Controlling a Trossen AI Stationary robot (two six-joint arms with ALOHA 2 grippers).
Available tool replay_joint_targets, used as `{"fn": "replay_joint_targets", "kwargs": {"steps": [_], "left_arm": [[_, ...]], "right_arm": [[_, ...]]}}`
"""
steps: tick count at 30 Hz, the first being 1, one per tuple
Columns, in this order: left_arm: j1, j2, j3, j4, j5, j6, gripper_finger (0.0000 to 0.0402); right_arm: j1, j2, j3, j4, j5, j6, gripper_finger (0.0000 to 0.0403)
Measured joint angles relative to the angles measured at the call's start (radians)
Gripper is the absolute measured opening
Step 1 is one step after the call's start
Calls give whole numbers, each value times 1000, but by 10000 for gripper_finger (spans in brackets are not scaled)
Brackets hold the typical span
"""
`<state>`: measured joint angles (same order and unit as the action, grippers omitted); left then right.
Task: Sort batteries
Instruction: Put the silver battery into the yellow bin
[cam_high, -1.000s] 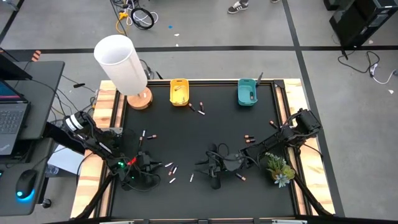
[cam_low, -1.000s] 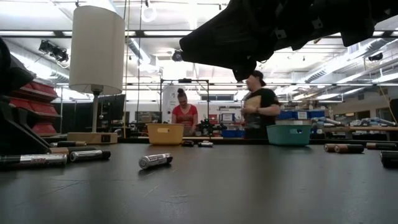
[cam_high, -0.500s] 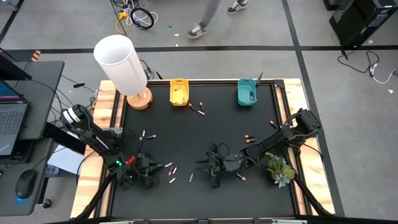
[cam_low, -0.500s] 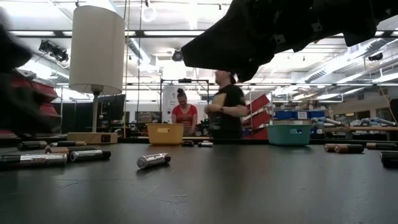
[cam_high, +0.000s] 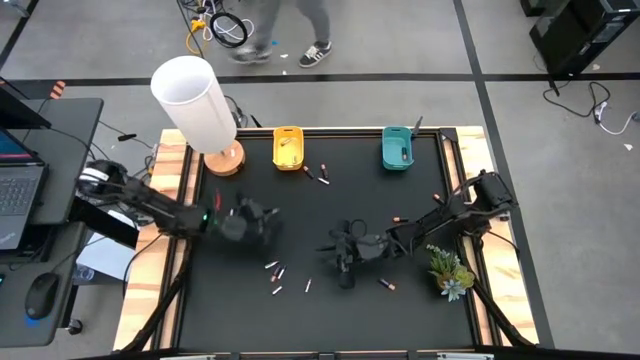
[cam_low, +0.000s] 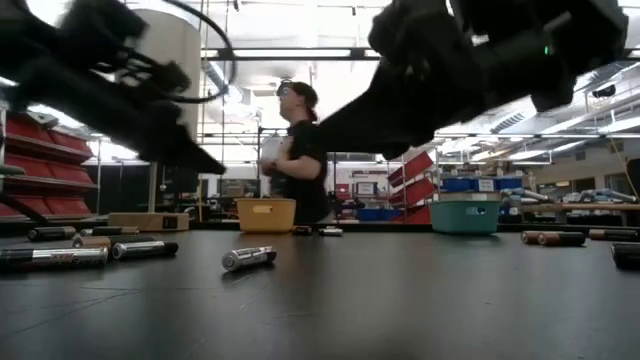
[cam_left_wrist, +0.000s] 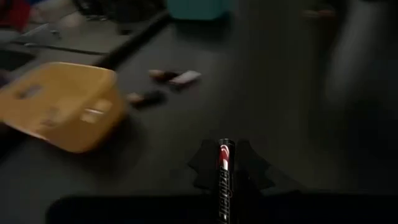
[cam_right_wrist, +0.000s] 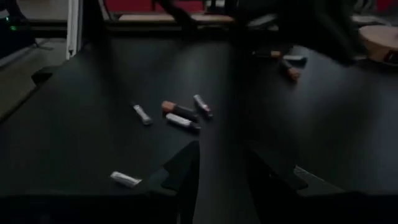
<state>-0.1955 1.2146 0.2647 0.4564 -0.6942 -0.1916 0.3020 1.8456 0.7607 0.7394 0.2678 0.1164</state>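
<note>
High view shows the black table (cam_high: 420, 300) with the left gripper (cam_high: 262, 222) raised over its left half, not far from the yellow bin (cam_high: 288, 148). Its fingers are closed on a dark battery (cam_left_wrist: 224, 171) with a red and white end, which stands straight out between them in the left wrist view; in that view the yellow bin lies ahead and two or three more batteries (cam_left_wrist: 175, 77) rest just beside it on the table.

The right gripper (cam_high: 343, 262) is near the middle of the table, toward the front edge. Its fingers (cam_right_wrist: 184, 165) stand apart with nothing between them, and a small group of batteries (cam_right_wrist: 181, 114) lies on the table ahead of them.

Other loose batteries (cam_high: 277, 274) are scattered at the front left, and one (cam_high: 386, 284) lies close to the right gripper. The teal bin (cam_high: 397, 148) sits at the far edge, well apart from both grippers. From the low view, a person (cam_low: 300, 150) stands behind the table.
</note>
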Motion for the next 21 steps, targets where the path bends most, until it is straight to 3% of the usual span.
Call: {"fn": "replay_joint_targets", "kwargs": {"steps": [6,10,16,21], "left_arm": [[371,4,0,212,229,107,27],[552,5,46,222,369,108,27],[702,127,207,152,520,114,27],[761,300,356,69,535,131,27]], "right_arm": [[-84,-1,-111,242,-92,-65,134],[-124,-1,-134,296,-153,-68,134],[-130,-1,-160,326,-164,-101,134],[-130,-1,-208,415,-165,-116,134]]}}
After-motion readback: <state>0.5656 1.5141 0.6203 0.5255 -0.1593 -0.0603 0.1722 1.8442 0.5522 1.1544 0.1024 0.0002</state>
